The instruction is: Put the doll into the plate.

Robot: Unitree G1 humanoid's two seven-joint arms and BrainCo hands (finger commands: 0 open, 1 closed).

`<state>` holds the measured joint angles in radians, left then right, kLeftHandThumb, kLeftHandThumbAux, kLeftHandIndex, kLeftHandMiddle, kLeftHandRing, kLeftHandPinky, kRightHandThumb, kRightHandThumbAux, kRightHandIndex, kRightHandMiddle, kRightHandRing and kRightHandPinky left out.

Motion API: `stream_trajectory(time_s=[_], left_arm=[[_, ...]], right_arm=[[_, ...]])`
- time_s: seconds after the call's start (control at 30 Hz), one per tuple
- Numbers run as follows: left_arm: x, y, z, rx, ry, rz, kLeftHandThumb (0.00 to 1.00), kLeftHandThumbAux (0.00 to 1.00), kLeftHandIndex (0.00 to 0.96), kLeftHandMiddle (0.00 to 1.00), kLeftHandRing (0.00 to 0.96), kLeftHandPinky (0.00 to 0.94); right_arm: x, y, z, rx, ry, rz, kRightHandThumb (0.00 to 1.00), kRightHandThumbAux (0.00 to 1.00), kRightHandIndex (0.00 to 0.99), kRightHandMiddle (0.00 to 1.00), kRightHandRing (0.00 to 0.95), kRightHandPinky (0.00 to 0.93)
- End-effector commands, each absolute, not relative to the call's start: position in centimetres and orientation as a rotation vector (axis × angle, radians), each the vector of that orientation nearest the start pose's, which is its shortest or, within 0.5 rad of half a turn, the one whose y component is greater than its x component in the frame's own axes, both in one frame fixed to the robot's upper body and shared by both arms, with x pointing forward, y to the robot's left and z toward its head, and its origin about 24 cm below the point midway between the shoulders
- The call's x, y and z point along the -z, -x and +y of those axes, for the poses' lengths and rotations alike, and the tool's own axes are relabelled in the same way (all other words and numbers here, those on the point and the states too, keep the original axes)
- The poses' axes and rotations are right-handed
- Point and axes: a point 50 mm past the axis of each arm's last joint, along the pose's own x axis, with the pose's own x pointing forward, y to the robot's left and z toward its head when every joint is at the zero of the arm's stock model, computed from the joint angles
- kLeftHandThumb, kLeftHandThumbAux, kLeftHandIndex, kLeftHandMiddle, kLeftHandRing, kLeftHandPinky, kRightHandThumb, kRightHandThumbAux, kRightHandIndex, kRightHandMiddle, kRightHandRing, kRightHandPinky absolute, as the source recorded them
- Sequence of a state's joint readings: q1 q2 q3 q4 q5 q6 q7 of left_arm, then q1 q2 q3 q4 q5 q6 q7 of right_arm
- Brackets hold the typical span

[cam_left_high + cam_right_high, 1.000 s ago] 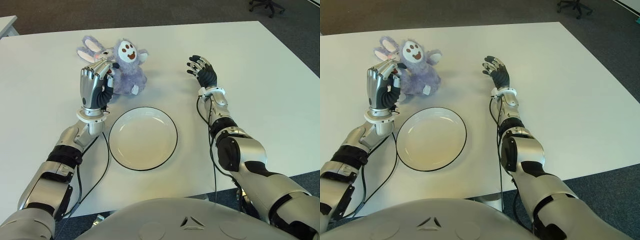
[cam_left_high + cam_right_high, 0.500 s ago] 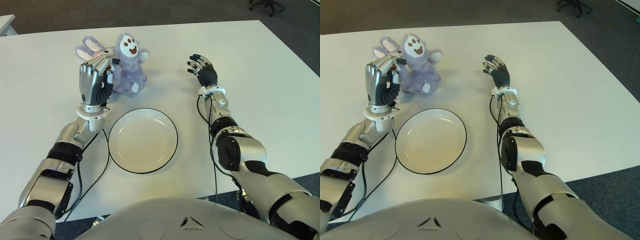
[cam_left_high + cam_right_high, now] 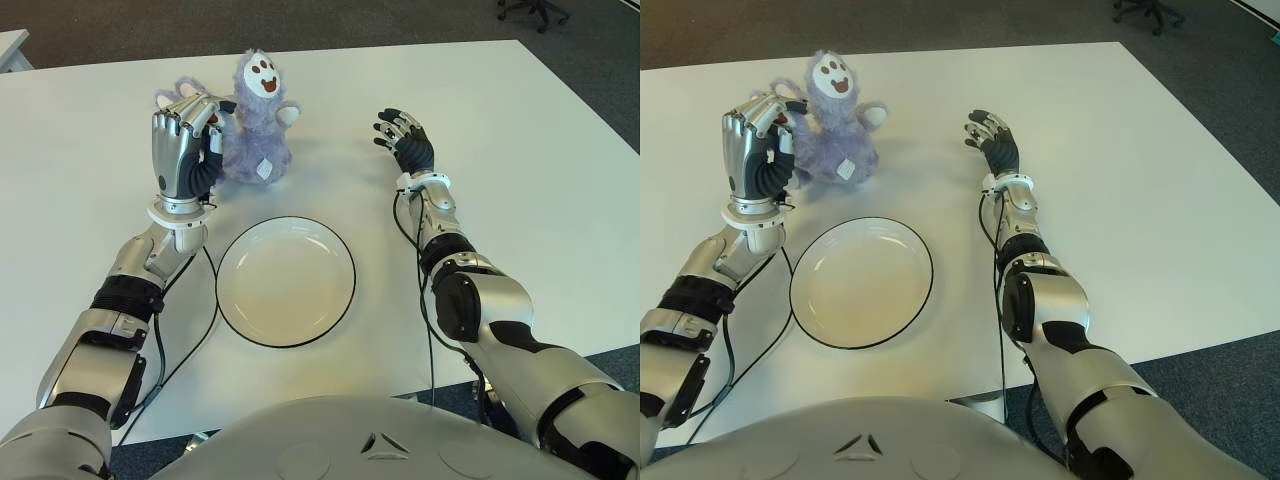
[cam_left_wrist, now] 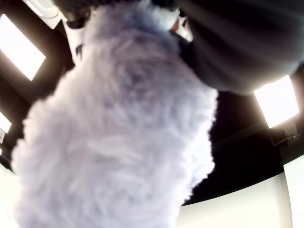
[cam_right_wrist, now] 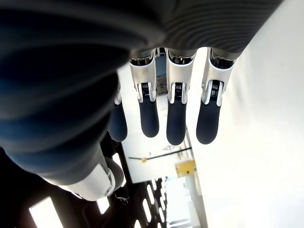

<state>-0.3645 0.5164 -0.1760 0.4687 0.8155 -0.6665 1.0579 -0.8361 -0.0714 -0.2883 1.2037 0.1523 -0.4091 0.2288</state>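
Since the frame a second ago the doll [image 3: 258,120] has been pulled up from a tilted sitting pose to a straighter one, its white face now turned toward the robot, and the left hand [image 3: 183,150] has shifted slightly up and away with it. The plate and the right hand have stayed where they were.

The left hand stands at about ten o'clock from the plate [image 3: 286,279], wrist down and knuckles up, with its fingers curled into the doll's fur at the doll's nine o'clock side, near the pink-lined ear. In the left wrist view the purple plush [image 4: 114,142] fills most of the picture right against the hand, so the hand is clenched on the doll. The doll's base looks to be on or just above the white desk [image 3: 90,110]; which of the two cannot be told. A small white tag shows on the doll's lower front.

The doll sits at roughly twelve o'clock from the plate, near it but apart, wholly outside the rim. The plate is white with a dark edge and holds nothing.

The right hand [image 3: 405,141] shows at about two o'clock from the plate, well apart from it and from the doll. Its fingers [image 5: 176,114] are partly bent and slightly spread, grasping nothing.
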Motion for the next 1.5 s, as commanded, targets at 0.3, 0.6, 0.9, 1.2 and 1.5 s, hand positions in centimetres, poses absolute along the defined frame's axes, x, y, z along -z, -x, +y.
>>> stream_trajectory(time_s=[0.3,0.6,0.9,1.2,1.5], left_arm=[[-12.3,-28.4,20.1,-0.339,-0.922,-1.054,0.946,0.648,0.389,0.522,0.483,0.723],[-13.7,-28.2,20.2,-0.335,-0.911,-1.085,0.946,0.649,0.382,0.533,0.483,0.699],[-14.5,-27.6,20.0,-0.312,-0.869,-1.134,0.940,0.661,0.345,0.486,0.607,0.692],[-14.7,-26.8,19.6,-0.275,-0.817,-1.142,0.942,0.661,0.345,0.491,0.613,0.726],[-15.0,-26.5,19.3,-0.263,-0.794,-1.140,0.946,0.651,0.377,0.530,0.483,0.726]], right_arm=[[-4.5,-37.0,-14.4,-0.117,-0.229,0.040,0.509,0.776,0.241,0.222,0.242,0.297],[-4.5,-37.0,-14.4,-0.117,-0.226,0.042,0.507,0.783,0.241,0.227,0.249,0.302],[-4.5,-37.0,-14.4,-0.119,-0.223,0.040,0.510,0.785,0.244,0.230,0.251,0.305],[-4.5,-36.9,-14.5,-0.116,-0.224,0.042,0.520,0.771,0.243,0.224,0.246,0.298],[-4.4,-36.9,-14.4,-0.121,-0.222,0.041,0.508,0.775,0.239,0.221,0.246,0.302]])
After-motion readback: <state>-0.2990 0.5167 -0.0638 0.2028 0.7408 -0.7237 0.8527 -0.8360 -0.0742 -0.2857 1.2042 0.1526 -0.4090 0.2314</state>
